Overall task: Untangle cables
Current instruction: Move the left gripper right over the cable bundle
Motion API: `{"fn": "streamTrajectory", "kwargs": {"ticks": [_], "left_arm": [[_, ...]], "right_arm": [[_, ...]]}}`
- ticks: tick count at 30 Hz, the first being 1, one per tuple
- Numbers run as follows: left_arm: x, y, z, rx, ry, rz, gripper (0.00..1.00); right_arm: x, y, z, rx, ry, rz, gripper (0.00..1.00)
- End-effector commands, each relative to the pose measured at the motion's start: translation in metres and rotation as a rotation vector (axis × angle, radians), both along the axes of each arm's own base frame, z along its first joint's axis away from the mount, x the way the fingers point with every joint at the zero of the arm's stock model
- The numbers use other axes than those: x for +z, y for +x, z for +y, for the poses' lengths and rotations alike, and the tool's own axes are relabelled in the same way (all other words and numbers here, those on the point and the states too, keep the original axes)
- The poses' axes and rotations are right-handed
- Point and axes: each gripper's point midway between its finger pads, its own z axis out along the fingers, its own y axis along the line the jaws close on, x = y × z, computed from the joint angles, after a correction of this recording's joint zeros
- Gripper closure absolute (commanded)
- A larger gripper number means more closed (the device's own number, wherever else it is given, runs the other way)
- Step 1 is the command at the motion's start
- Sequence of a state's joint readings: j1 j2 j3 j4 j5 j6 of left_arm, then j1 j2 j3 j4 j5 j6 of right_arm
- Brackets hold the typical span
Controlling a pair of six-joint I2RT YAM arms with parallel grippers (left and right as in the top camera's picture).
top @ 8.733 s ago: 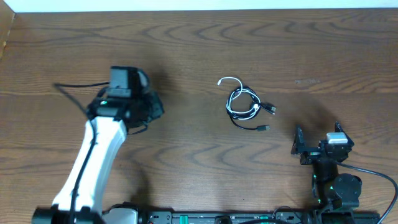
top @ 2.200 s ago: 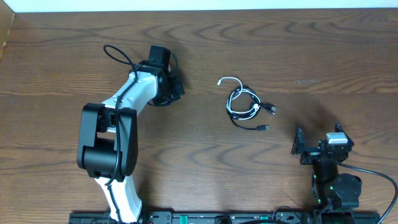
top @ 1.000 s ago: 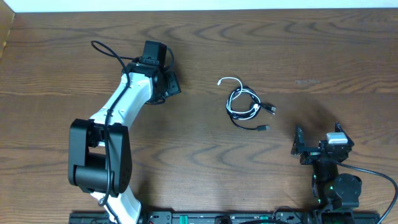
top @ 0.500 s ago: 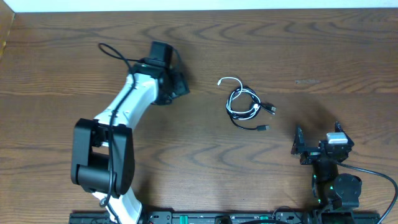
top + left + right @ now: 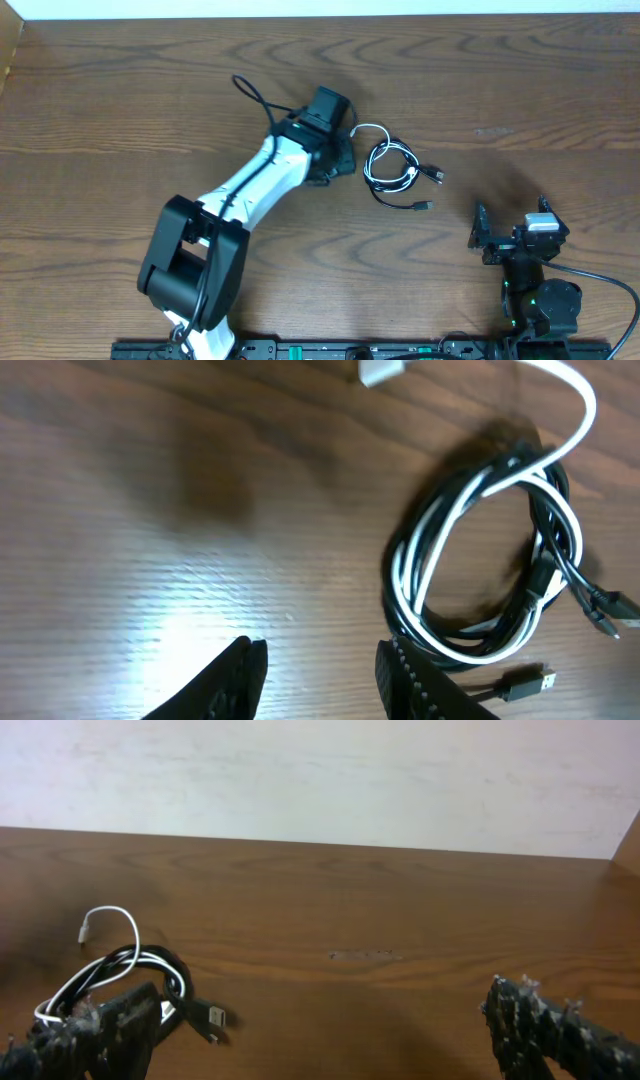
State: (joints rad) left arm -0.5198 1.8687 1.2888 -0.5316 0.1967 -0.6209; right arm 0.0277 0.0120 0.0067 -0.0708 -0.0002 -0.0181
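Note:
The cables lie coiled together at the table's middle: a short white cord looped with longer black cords, their plug ends trailing right. They also show in the left wrist view and the right wrist view. The white plug end points up and left. My left gripper is open and empty, just left of the coil, its fingers close to the coil's near edge. My right gripper is open and empty, parked at the lower right, away from the cables.
The wooden table stretches all round the coil. The left arm's own thick black wire loops up behind its wrist. A pale wall stands beyond the table's far edge.
My left arm has swung right from the table's left side, and its gripper now sits beside the coil. The cables and the right arm have not moved.

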Motion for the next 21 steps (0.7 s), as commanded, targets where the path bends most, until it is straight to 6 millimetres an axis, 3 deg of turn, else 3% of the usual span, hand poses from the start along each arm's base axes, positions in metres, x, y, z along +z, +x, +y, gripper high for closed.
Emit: {"fn": "streamTrajectory", "kwargs": {"ticks": [1,8,14,21], "left_arm": [[-0.006,-0.003,-0.001,0.037,0.054,-0.02,0.57],[-0.009,-0.015,-0.031,-0.022,0.036,-0.04,0.56],[-0.034,-0.027,-0.04,-0.048,0.067,0.011,0.56],[-0.045,-0.033,-0.037,-0.125,0.102,0.03,0.81]], "right_arm": [[-0.001,0.0,0.001,0.004,0.006,0.003,0.01],[-0.001,0.0,0.001,0.004,0.006,0.003,0.01],[-0.001,0.0,0.001,0.004,0.006,0.003,0.01],[-0.001,0.0,0.001,0.004,0.006,0.003,0.01]]}}
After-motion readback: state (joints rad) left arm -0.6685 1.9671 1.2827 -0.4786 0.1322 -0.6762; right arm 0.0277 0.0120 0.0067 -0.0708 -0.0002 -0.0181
